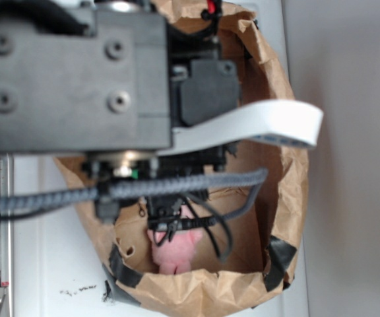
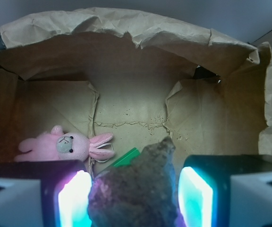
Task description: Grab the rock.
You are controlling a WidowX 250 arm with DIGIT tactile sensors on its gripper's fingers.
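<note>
Gripping rock point(image 2: 136, 189), wrist view only

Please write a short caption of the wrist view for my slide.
Gripper fingers flank the rock inside a paper bag, with a pink plush bunny and green block behind.

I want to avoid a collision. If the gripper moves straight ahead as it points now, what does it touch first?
Probably the rock: it already sits between the fingers of the gripper, though contact is unclear. Beyond it lie the green block and the paper bag floor.
</note>
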